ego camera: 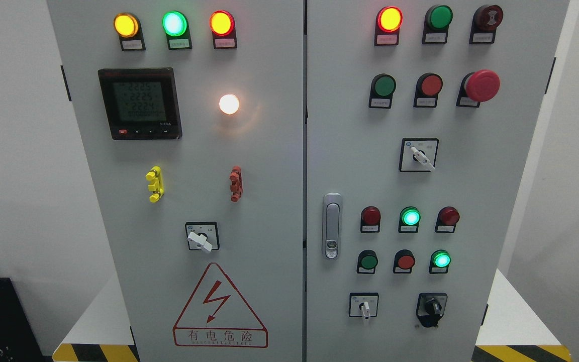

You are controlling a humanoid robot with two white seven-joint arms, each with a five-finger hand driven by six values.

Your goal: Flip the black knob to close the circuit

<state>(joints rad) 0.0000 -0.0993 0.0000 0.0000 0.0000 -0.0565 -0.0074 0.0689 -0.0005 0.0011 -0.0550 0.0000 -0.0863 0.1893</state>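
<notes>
Neither hand shows anywhere in the frame, so whether their fingers are spread or curled cannot be told; no arm enters from the bottom edge either.

The black knob (431,307) sits at the lower right of the frame, low on the right door of the grey cabinet (269,201), its handle pointing roughly upright on a black plate. Just to its left is a small white selector switch (365,306), and above it a row with a lit green lamp (441,259).

The likeliest slip, in my judgement, is hitting the wrong control: the white selector and the buttons above crowd the knob closely, and the red mushroom stop button (481,85) at the upper right also stands proud. A reach coming from out of view could also brush the door latch (331,226) at centre.

No containers are present; the cabinet doors are shut, their contents hidden.
</notes>
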